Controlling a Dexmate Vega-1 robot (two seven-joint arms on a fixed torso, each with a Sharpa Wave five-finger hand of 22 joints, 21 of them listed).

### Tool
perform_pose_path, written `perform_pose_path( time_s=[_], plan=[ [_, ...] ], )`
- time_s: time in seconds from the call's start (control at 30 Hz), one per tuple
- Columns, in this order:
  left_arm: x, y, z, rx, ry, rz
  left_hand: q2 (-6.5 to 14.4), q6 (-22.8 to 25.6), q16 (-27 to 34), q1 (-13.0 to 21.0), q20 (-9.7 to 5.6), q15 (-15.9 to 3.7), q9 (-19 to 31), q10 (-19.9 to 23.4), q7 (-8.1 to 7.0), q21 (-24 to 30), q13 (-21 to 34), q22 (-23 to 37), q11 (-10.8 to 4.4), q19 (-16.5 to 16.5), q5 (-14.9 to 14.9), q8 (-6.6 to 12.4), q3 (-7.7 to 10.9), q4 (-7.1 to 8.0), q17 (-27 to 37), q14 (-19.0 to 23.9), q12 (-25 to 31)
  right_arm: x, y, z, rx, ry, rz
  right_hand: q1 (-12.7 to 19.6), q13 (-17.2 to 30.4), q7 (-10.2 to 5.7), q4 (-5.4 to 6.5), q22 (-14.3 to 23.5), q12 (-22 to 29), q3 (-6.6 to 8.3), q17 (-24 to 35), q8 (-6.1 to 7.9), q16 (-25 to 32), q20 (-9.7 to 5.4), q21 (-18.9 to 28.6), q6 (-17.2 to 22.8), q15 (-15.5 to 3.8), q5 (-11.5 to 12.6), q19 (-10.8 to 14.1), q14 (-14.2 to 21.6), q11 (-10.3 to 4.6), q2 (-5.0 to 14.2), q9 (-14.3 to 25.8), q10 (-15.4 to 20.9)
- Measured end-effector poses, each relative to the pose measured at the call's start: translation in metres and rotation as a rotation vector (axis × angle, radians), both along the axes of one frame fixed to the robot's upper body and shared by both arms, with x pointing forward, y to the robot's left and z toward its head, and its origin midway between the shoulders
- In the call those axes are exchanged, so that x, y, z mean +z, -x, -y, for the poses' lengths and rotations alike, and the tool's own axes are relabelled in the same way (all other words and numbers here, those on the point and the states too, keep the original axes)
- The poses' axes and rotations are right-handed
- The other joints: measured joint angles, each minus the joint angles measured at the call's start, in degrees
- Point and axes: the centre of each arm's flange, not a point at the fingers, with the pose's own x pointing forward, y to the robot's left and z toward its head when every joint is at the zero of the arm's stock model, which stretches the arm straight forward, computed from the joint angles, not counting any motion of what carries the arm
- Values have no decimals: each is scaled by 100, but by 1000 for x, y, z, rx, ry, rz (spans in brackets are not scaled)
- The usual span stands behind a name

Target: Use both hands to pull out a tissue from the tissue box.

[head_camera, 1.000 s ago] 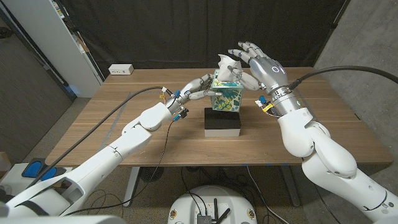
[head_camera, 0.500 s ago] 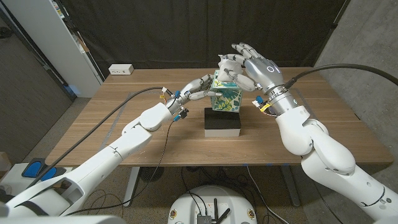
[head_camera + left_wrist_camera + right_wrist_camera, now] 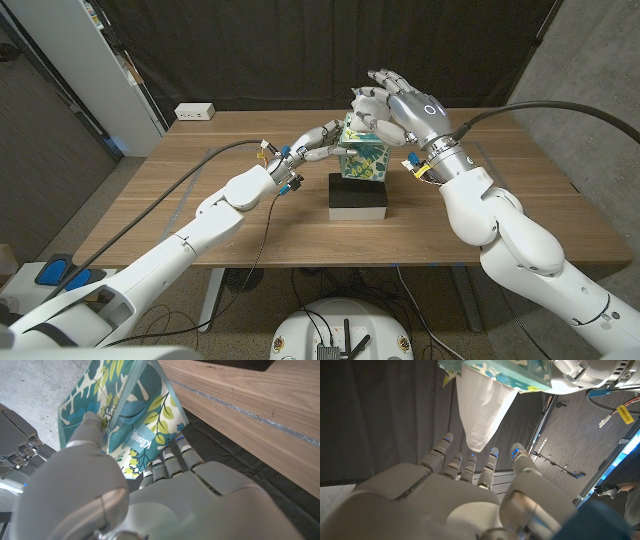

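The tissue box (image 3: 363,158), teal with a leaf print, is held in the air above a black block (image 3: 359,198) at mid table. My left hand (image 3: 318,139) grips the box's left side; in the left wrist view its thumb presses one face of the box (image 3: 135,415) and its fingers (image 3: 172,457) lie against another. A white tissue (image 3: 361,102) sticks up out of the box top. My right hand (image 3: 403,104) hovers over it, fingers spread. In the right wrist view the tissue's (image 3: 482,405) tip hangs just clear of the spread fingertips (image 3: 493,453).
The wooden table (image 3: 200,215) has bare room on both sides of the block. A white power strip (image 3: 195,112) lies at the back left corner. A black curtain hangs close behind the table.
My right hand has shifted left and closer over the box top, bringing its fingers around the tissue. The left hand and the box have stayed put.
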Motion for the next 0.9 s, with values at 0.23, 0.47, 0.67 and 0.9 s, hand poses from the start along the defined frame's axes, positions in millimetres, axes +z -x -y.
perform_pose_path(
  time_s=[0.23, 0.47, 0.67, 0.9],
  plan=[
    [-1, 1, 0, -3, 0, 0, -1, -10, 0, 1, 0, 0, 1, 0, 10, 0, 0, 0, 0, 0, -10, 0, -1, -1, 0, 0, 0, 3, -3, 0, -2, -13, 18, 51, 12, 382, 6, 0, 0, -194, 17, 191, 44, 102, 0, 553, 11, 0, 102, 73, 63, -56, 21, 61],
    [-1, 2, 0, -7, -1, 0, -14, -42, 0, -1, 0, 0, 2, 0, -20, 0, -1, 0, 0, 0, -10, 0, -1, -1, 0, 0, 0, 4, -7, 2, -14, -28, 29, 164, 27, 566, -2, 0, 0, -347, 16, 65, 45, 126, 0, 253, 1, 1, 205, 143, 127, -243, 54, 78],
    [-1, 3, 1, -8, -2, 0, -13, -52, 0, -2, 0, 0, 4, 0, -11, 0, 28, 0, 0, 0, -11, -1, -1, -1, 0, 0, 0, 6, -10, 4, -22, -44, 40, 201, 27, 719, 38, 0, 0, -471, 43, -109, 45, 165, 0, -368, 31, 1, 244, 174, 196, -281, 53, 10],
    [-1, 4, 1, -12, -2, 2, -12, -52, 0, -18, 0, 0, 5, 0, -11, 0, 27, 0, 0, 0, -11, -1, -2, -2, 0, 0, 0, 7, -10, 7, -35, -54, 52, 217, 54, 1198, 48, 12, 0, -617, 44, 272, 45, 217, 0, 577, 52, 24, 297, 195, 310, -446, 68, 82]
  ],
)
